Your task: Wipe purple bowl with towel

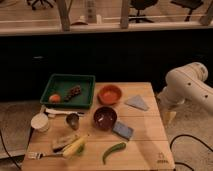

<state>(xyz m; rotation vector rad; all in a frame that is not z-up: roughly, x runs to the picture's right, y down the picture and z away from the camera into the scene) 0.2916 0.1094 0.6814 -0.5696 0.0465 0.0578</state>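
- Wooden table (145,150) boards are crowded with kitchen items, and a dark counter is seen behind.
- The purple bowl (105,118) is set upright near the table's middle, just in front of an orange bowl (109,93) and just beside a blue sponge (123,131).
- The towel (137,103), a grey piece, is laid flat to the right of the orange bowl, apart from the purple bowl.
- The gripper (168,112) is held low at the table's right edge, below the white arm (189,85); whether it is wide or narrow cannot be told.
- Fetching the towel is judged to be the step in hand. It should be approached from above and pinched at one corner, so that enough cloth is left hanging for wiping the bowl.
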